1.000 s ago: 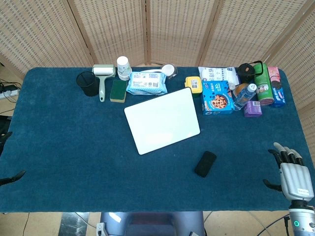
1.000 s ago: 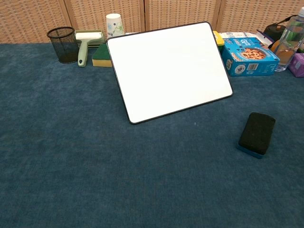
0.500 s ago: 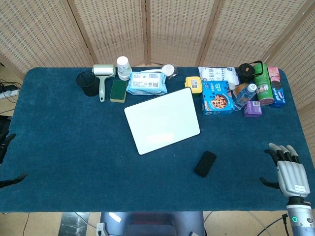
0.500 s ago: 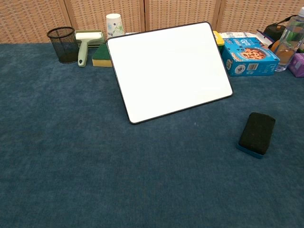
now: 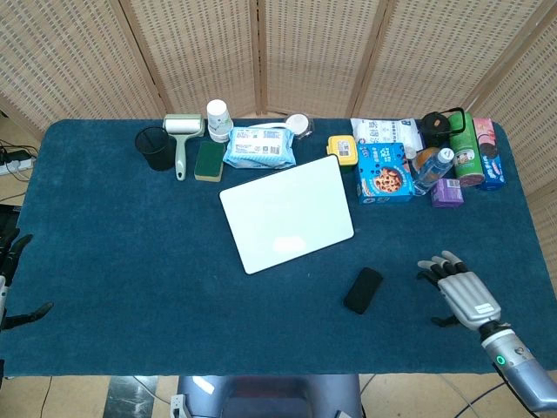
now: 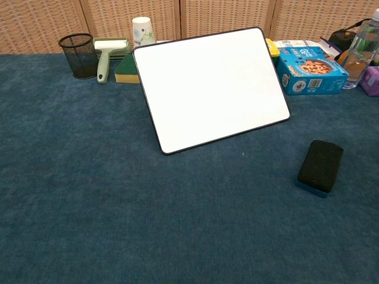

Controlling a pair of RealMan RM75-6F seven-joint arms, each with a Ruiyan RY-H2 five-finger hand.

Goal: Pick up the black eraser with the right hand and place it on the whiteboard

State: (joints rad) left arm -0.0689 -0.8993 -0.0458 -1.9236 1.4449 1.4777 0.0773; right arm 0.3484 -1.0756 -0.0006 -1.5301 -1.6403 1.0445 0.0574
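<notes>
Blue table (image 5: 122, 261) is carrying a back row of clutter: wipes pack (image 5: 258, 146), cookie box (image 5: 384, 172), mesh cup (image 5: 157, 148). Whiteboard (image 5: 286, 213) is lying mid-table. Black eraser (image 5: 363, 290) is sitting just right-front of it, untouched. Right hand (image 5: 461, 294), fingers spread, is hovering right of the eraser, apart. Left hand (image 5: 10, 283) is partly showing; fingers unclear.

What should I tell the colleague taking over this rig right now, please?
Right hand: open, holding nothing, over the table to the right of the eraser, not touching it.
Left hand: thumb, fingers and part of the palm show at the table's left edge; state unclear.
Eraser: lies on the blue cloth, apart from the whiteboard, off its near right corner.
Whiteboard: flat mid-table, nothing on it.
Done: nothing grasped yet.
Left: bring the right hand onto the eraser, grip it, lift it, set it on the whiteboard.
</notes>
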